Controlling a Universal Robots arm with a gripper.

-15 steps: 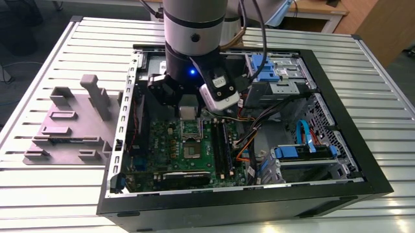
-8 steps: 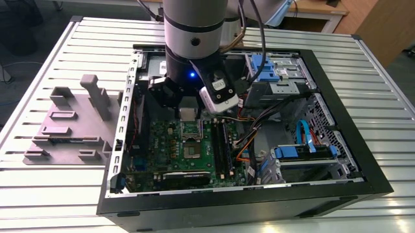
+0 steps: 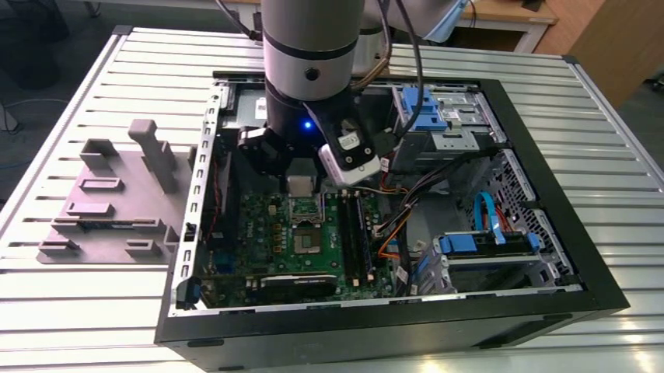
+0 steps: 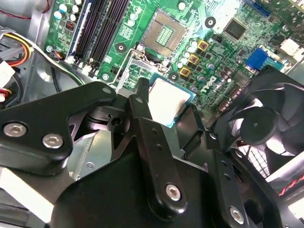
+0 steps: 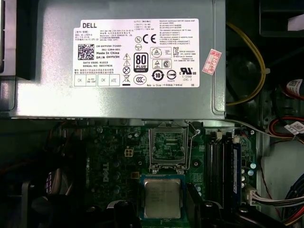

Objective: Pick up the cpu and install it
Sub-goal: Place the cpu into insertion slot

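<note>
cpu (image 5: 162,197) held in the hand (image 4: 167,110), over the green board (image 5: 114,156) and near the open socket (image 5: 166,145).
The hand is closed on two sides of the cpu, shiny top up. I think that keeps it flat for the socket. All this is inside an open computer case (image 3: 581,295) on a ribbed metal worktop (image 3: 104,311), beside a grey tray (image 3: 93,210).
</note>
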